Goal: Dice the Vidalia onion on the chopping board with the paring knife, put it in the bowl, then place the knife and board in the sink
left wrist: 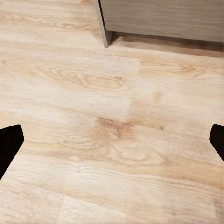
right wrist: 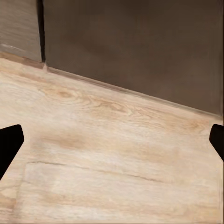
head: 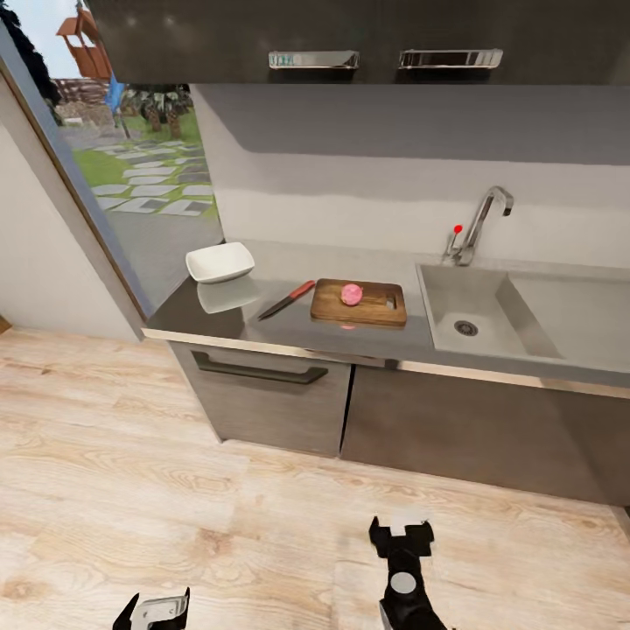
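Observation:
A pinkish onion (head: 351,294) rests on the brown chopping board (head: 360,303), which lies on the grey countertop (head: 289,332) just left of the sink (head: 477,302). The paring knife (head: 287,300) with its red handle lies on the counter left of the board. Further left stands the white bowl (head: 220,262). The sink basin holds nothing I can see; its chrome faucet (head: 484,219) stands behind it. Both grippers hang low over the wooden floor, well short of the counter: my left gripper (head: 153,612) and my right gripper (head: 401,535) are open with nothing between the fingers.
Dark grey cabinets (head: 350,420) run below the counter, and upper cabinets (head: 367,39) hang above it. A large window (head: 131,157) to the left looks onto a garden. Light wood floor (head: 175,507) lies between me and the cabinets.

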Motion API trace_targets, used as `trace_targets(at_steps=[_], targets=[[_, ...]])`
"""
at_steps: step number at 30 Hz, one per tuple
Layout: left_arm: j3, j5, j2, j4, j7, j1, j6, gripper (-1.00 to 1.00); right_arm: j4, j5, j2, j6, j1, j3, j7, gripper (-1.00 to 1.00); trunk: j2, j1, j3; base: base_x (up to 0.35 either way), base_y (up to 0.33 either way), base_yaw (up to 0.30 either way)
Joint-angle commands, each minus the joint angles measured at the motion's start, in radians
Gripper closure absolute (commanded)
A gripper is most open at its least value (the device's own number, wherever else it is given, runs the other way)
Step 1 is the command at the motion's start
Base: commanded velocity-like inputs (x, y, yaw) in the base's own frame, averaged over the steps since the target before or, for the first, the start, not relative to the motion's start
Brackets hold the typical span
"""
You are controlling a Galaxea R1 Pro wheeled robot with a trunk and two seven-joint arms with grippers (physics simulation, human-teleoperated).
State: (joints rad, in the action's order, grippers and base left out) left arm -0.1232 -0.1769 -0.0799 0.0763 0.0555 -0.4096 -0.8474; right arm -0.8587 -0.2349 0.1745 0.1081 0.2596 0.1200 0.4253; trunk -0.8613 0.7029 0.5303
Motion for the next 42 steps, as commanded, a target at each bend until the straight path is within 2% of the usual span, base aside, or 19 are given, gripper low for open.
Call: trace_targets(at_steps=[1,3,7,8,11,12,17,21,24,34,35,42], targets=[[-0.009,-0.003,0.0,0.003,0.006,-0.001,-0.005,-1.0,-0.023,-0.015,0.0,0.033,0.003,0.01,0.005,-1.0,-0.001,0.0,0.001,0.0,0.0,0.0],[-0.009,-0.003,0.0,0.003,0.006,-0.001,-0.004,-1.0,-0.099,-0.027,0.0,0.126,0.02,0.048,0.006,-1.0,-0.001,0.0,0.001,0.0,0.0,0.0],[-0.009,-0.003,0.0,0.003,0.006,-0.001,-0.004,-1.0,-0.207,-0.032,0.0,0.25,0.053,0.082,0.007,-1.0,-0.001,0.0,0.001,0.0,0.0,0.0],[-0.009,-0.003,0.0,0.003,0.006,-0.001,-0.004,-1.0,-0.273,-0.033,0.0,0.311,0.072,0.09,0.007,-1.0,-0.001,0.0,0.001,0.0,0.0,0.0],[-0.009,-0.003,0.0,0.003,0.006,-0.001,-0.004,-1.0,-0.358,-0.033,0.0,0.378,0.091,0.098,0.007,-1.0,-0.001,0.0,0.001,0.0,0.0,0.0],[-0.009,-0.003,0.0,0.003,0.006,-0.001,-0.004,-1.0,-0.443,-0.033,0.0,0.442,0.099,0.101,0.007,-1.0,-0.001,0.0,0.001,0.0,0.0,0.0],[-0.009,-0.003,0.0,0.003,0.006,-0.001,-0.004,-1.0,-0.582,-0.035,0.0,0.548,0.123,0.102,0.009,-1.0,-0.001,0.0,0.001,0.0,0.0,0.0],[-0.009,-0.003,0.0,0.003,0.006,-0.001,-0.004,-1.0,-0.63,-0.035,0.0,0.611,0.156,0.102,0.01,-1.0,-0.001,0.0,0.001,0.0,0.0,0.0],[-0.009,-0.003,0.0,0.003,0.006,-0.001,-0.004,-1.0,-0.665,-0.035,0.0,0.678,0.207,0.102,0.01,-1.0,-0.001,0.0,0.001,0.0,0.0,0.0],[-0.009,-0.003,0.001,0.003,0.006,-0.001,0.014,-1.0,-0.679,-0.037,0.0,0.708,0.284,0.102,0.012,-1.0,-0.001,0.0,0.001,0.0,0.0,0.0],[-0.009,-0.003,0.001,0.003,0.006,-0.001,0.022,-1.0,-0.688,-0.038,0.0,0.765,0.326,0.102,0.012,-1.0,-0.001,0.0,0.001,0.0,0.0,0.0],[-0.009,-0.003,0.0,0.003,0.006,-0.001,0.025,-1.0,-0.691,-0.038,0.0,0.85,0.459,0.102,0.012,-1.0,-0.001,0.0,0.001,0.0,0.0,0.0]])
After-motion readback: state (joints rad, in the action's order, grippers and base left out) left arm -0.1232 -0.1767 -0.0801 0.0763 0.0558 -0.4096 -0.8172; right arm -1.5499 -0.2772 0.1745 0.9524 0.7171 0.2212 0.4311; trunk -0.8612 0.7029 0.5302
